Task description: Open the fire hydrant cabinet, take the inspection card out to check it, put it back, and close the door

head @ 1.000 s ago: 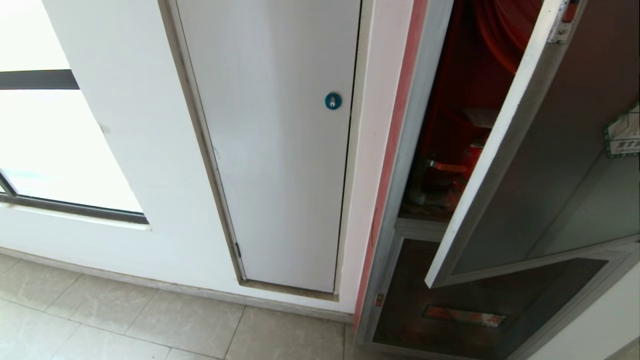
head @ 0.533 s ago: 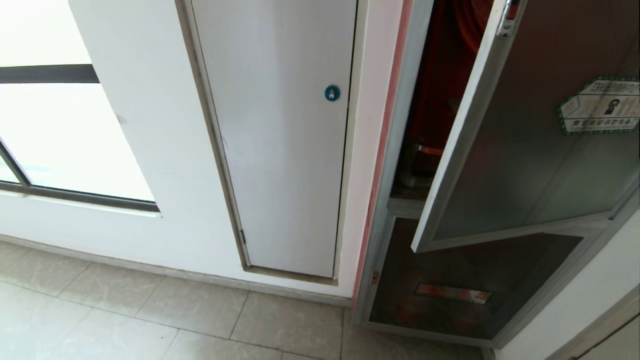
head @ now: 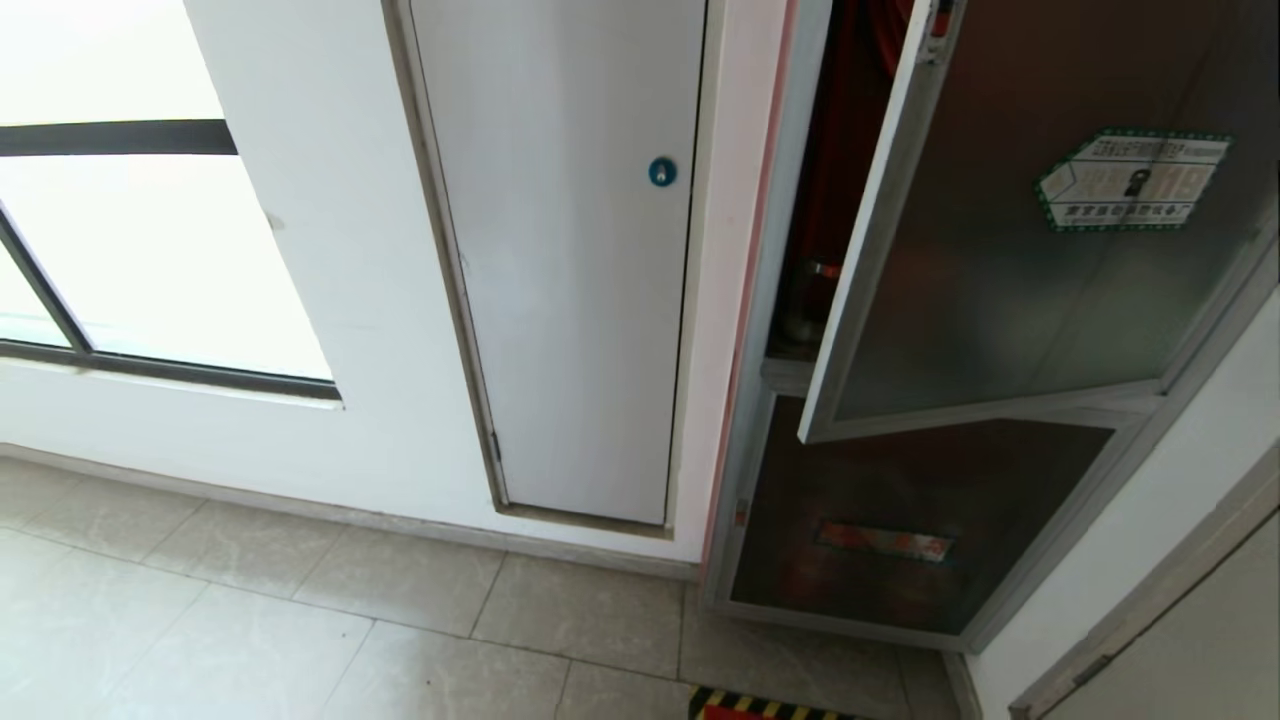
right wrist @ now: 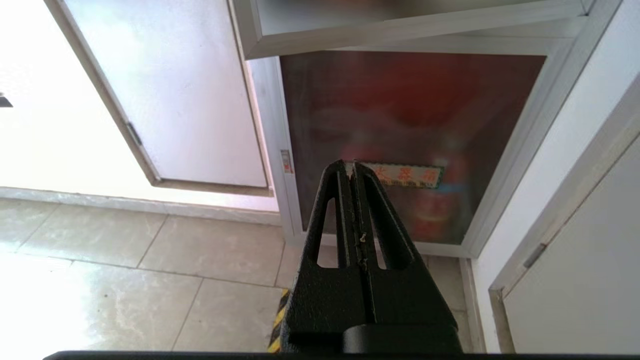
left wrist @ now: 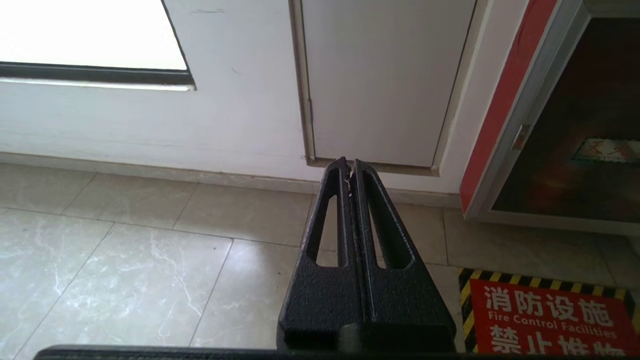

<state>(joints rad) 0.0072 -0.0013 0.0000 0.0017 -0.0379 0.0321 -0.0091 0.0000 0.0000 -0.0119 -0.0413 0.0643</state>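
Wall [head: 330, 300] with white blue-lock panel [head: 570, 280]; fire hydrant cabinet [head: 790, 330] beside it, door [head: 1010, 270] ajar, likely left swung for closing. Lower dark glass panel [head: 900, 520] shut. Inspection card visible, on the ajar door. Left end effector [left wrist: 350, 167] and right end effector [right wrist: 351, 170] closed, empty, moving level, touching nothing.

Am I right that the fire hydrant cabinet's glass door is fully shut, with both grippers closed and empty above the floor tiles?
Not quite. The door stands ajar, swung out from the fire hydrant cabinet, as the head view shows. The rest holds: the left gripper and right gripper are closed and empty.
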